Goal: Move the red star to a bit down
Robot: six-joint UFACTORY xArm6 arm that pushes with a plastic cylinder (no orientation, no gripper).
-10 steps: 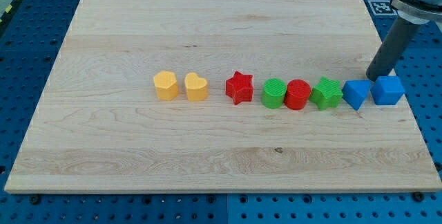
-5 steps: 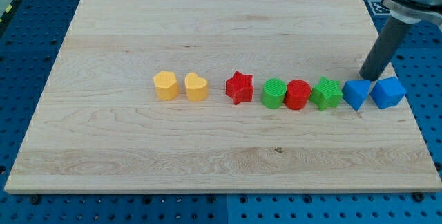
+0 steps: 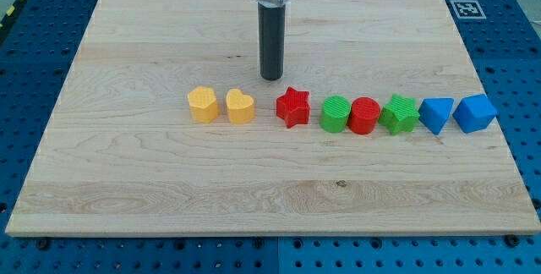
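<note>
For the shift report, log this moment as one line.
tip: above-left of red star, apart | star: in row, unmoved | push: not begun

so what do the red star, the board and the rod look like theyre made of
Red star: probably plastic, matte, with fine ridged sides that suggest 3D printing. Board: light wood, shown by visible grain lines and joined planks, smooth finish. Rod: dark and slightly glossy, metal or plastic, unclear; my tip sits just above the star towards the view's top.

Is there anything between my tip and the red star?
No. In the camera view only bare wooden board separates my tip from the red star-shaped block.
</note>
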